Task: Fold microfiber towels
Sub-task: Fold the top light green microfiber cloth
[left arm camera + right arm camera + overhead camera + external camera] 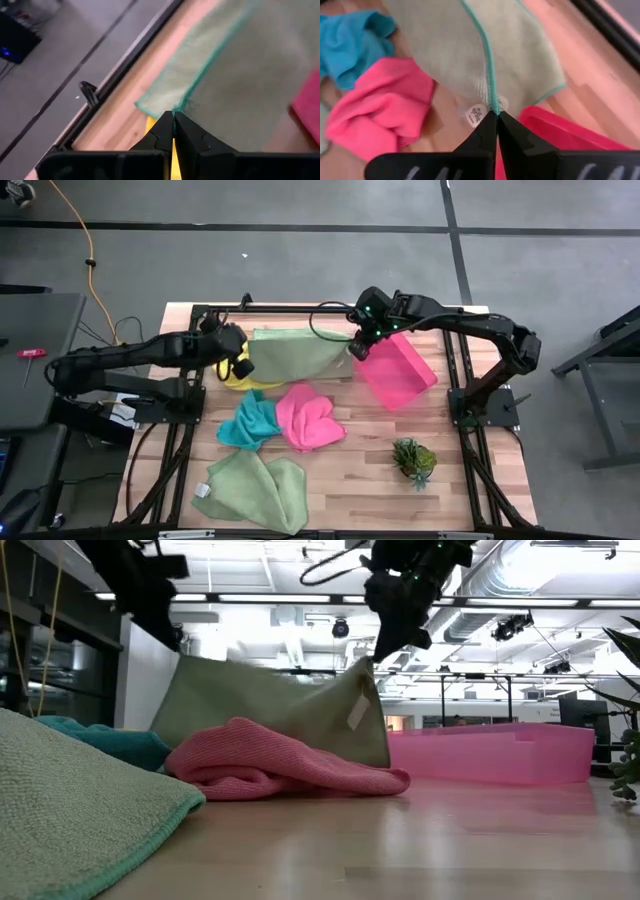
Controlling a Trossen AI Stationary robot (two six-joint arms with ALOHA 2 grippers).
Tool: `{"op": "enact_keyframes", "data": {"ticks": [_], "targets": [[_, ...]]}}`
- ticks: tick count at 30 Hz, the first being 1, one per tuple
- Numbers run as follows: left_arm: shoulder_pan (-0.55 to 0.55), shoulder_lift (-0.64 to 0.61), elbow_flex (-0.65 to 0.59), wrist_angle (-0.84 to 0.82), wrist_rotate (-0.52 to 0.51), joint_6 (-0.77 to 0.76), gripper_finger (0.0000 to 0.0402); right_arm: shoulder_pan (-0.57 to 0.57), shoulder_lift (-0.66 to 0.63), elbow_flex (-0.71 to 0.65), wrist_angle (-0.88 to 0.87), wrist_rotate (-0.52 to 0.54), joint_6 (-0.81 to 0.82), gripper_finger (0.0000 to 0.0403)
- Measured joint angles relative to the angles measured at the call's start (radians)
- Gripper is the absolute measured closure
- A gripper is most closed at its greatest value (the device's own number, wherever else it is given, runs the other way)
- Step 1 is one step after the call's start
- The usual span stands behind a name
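Five towels [297, 354] on wooden table [370, 460], room seemingly a workshop

The pale green towel [290, 352] between the fingers is soft, fuzzy cloth. The worktop [370, 470] is smooth wood. The pink tray [398, 372] is shiny plastic.

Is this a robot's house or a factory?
Probably a robot lab or workshop, not a house: a wooden table on a metal frame, grey floor with cables, and bare ceiling pipes with strip lights behind.
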Motion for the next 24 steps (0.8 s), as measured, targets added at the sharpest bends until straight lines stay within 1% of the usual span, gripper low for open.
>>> {"op": "enact_keyframes", "data": {"ticks": [5,11,14,17,22,24], "targets": [[0.102,0.042,-0.058,0.170,0.049,0.064,0.0402,-0.033,0.000,0.000,0.001,0.042,-0.003,0.0403],[0.178,0.114,-0.066,0.229,0.045,0.123,0.0401,-0.042,0.017,0.000,0.004,0.066,0.001,0.0403],[0.206,0.121,-0.066,0.278,0.035,0.169,0.0401,-0.041,0.053,-0.001,0.012,0.075,-0.003,0.0403],[0.231,0.116,-0.065,0.295,0.032,0.176,0.0401,-0.042,0.080,-0.002,0.040,0.081,-0.003,0.0403],[0.282,0.116,-0.067,0.291,0.025,0.216,0.0401,-0.053,0.093,-0.002,0.099,0.130,0.000,0.0403],[0.303,0.125,-0.073,0.301,0.028,0.217,0.0401,-0.056,0.094,-0.002,0.086,0.154,-0.001,0.0403]]}}
